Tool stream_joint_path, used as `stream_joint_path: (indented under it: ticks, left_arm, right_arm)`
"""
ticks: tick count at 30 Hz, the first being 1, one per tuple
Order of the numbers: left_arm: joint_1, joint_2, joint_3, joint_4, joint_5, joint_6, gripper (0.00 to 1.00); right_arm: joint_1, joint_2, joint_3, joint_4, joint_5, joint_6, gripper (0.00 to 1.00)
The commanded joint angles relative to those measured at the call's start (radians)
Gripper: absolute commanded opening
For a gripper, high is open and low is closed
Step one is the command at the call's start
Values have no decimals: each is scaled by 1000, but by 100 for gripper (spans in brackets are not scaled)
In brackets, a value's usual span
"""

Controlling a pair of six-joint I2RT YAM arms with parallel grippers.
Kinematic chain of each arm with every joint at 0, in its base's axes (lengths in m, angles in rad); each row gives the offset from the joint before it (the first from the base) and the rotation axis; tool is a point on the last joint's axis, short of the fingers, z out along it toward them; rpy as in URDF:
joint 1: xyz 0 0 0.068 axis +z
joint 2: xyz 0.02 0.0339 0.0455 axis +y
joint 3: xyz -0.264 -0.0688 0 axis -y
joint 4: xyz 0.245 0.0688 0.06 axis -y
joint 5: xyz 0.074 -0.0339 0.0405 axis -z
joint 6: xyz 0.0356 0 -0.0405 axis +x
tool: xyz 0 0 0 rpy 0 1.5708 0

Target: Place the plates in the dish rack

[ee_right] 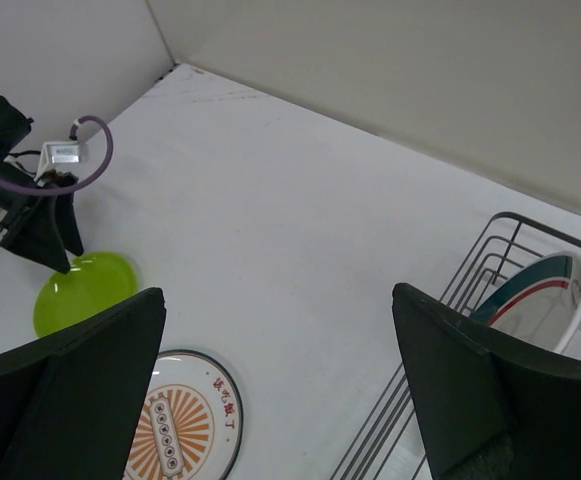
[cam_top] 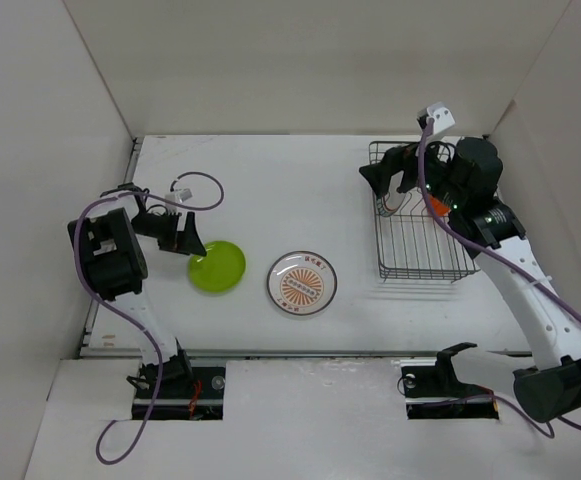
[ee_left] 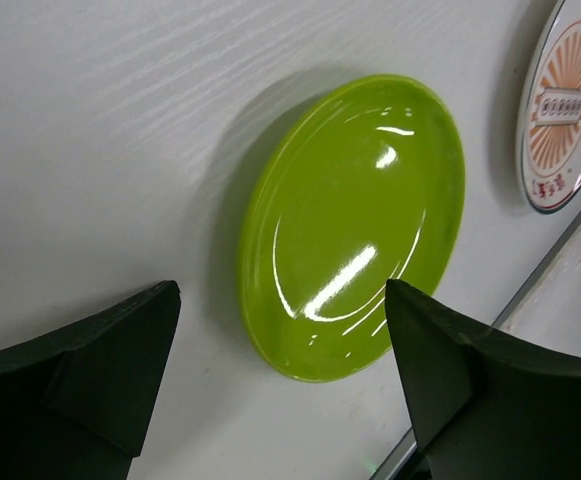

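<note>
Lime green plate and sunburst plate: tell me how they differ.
The lime green plate is one plain colour; the sunburst plate is white with an orange rayed centre. The lime green plate lies further left, the left end effector open at its edge; the sunburst plate lies nearer the dish rack, nothing at it. Both lie flat, face up on the table.
</note>
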Motion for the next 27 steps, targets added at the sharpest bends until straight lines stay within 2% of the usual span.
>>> stream_joint_path:
  ticks: [1,3,5,8,10,13,14,15,16,17,18,22,27]
  left_arm:
    - [-18,57,-39,37,-19,-13,80]
    - [-18,67,-48,47,-28,-22,76]
    - [-18,76,-48,65,-28,-33,67]
    - [-18,77,-57,65,-28,-42,48]
    - [-29,86,-57,74,-28,-42,42]
    - [-38,86,-77,74,-28,-42,42]
    - [-38,86,-86,74,-28,-42,38]
    - [-38,86,-86,83,-28,-42,31]
    - [-38,86,-86,83,-28,-42,14]
    - [-38,86,-86,83,-28,-42,5]
    - [-38,86,-86,83,-28,-42,0]
    - [-38,77,-39,30,15,-21,0]
    - [-38,31,119,-174,147,39,0]
  right_arm:
    - [29,-27,0,40,31,12,99]
    - [29,-27,0,40,31,12,99]
    - [29,-27,0,40,31,21,99]
    - [38,-27,0,40,40,21,99]
    - [47,-27,0,40,40,21,99]
    - [47,-17,-9,40,40,21,99]
    - [47,-17,-9,40,40,21,99]
    - [47,-17,-9,40,40,21,99]
    - [47,-17,-20,40,40,21,99]
    - [47,-8,-20,49,40,21,99]
    - [47,-8,-20,49,40,21,98]
    - [57,1,-29,49,31,21,98]
    - [77,12,-63,83,43,59,98]
